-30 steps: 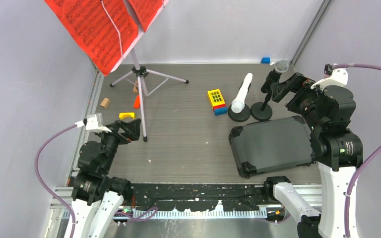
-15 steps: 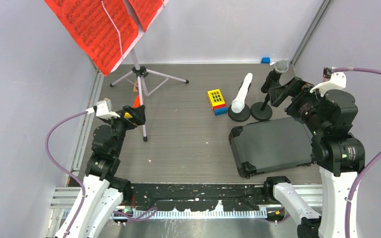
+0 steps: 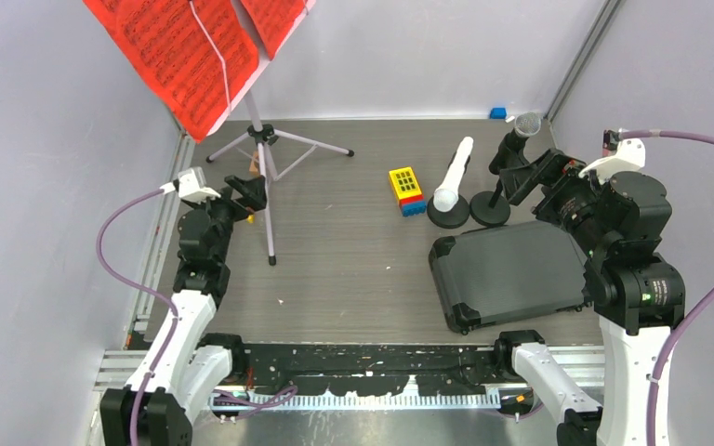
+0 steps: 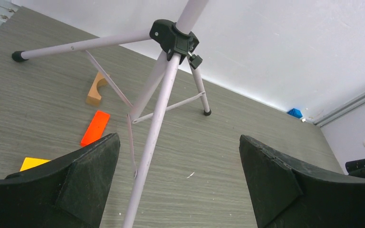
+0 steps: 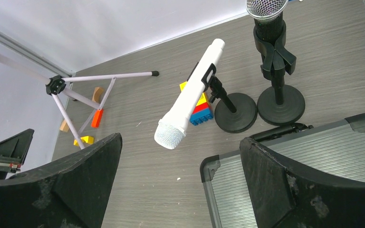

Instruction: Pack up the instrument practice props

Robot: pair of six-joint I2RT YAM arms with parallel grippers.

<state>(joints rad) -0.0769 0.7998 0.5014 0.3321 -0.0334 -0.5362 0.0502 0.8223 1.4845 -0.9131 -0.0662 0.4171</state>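
Observation:
Red sheet-music pages (image 3: 177, 56) lean on the music desk at the top left, above its pale lilac pole and tripod legs (image 3: 262, 139). My left gripper (image 3: 246, 192) is open just left of the front leg (image 4: 157, 109), which stands beyond its fingertips. The white microphone (image 5: 190, 99) tilts in its round-based holder (image 5: 235, 114). Beside it, the black grey-headed microphone (image 5: 268, 19) stands upright in the second holder (image 5: 281, 104). My right gripper (image 3: 532, 170) is open and empty, hovering right of both microphones.
A dark hard case (image 3: 511, 269) lies shut at the front right. A yellow, red and blue block (image 3: 406, 190) sits mid-table. An orange block (image 4: 95, 127), a wooden arch (image 4: 96, 89) and a yellow wedge (image 4: 33, 163) lie near the tripod. Walls close in on three sides.
My left arm has reached forward, bringing its open gripper up to the tripod's front leg. The right gripper has shifted slightly and stays open.

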